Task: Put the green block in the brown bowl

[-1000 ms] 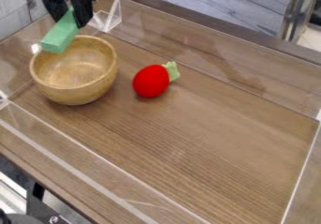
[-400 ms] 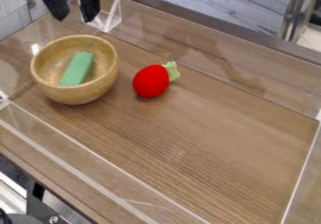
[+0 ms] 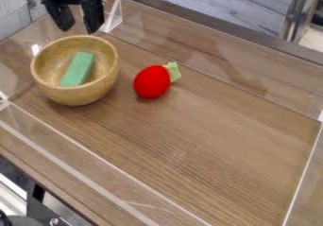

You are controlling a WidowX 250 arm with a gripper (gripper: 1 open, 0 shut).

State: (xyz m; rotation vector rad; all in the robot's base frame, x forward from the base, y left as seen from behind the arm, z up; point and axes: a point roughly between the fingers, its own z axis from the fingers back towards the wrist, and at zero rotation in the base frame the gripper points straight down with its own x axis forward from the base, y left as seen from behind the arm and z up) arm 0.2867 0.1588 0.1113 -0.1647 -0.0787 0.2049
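Wooden bowl: light brown, round and thick-rimmed [image 3: 110,78], it stands near the left side of your view, upright on the brown wood-grained table [image 3: 209,140].
Mint-green block: this matte rectangular bar [image 3: 78,68] lies inside the bowl, its long side slanting from upper right to lower left, with the bowl's inner wall around it.
Black pincer: your gripper [image 3: 77,27] is at the top left, its jaws spread apart, with nothing pinched between them.
Block relative to pincer: you see the block below the fingertips in the picture, apart from them; the height between the two you cannot tell from this view.
Bowl's far rim: it appears just below your fingertips; whether they touch it, you cannot tell.
Clear plastic stand: this transparent, angular piece [image 3: 113,15] appears just beside the pincer, on the picture's right, and narrows your room there.
Red toy: rounded and strawberry-like, with a green top [image 3: 153,81], it lies right of the bowl, a gap of tabletop between them.
Table edges: one slants down past the bowl's left; the wood reaches widest to the toy's right and below.
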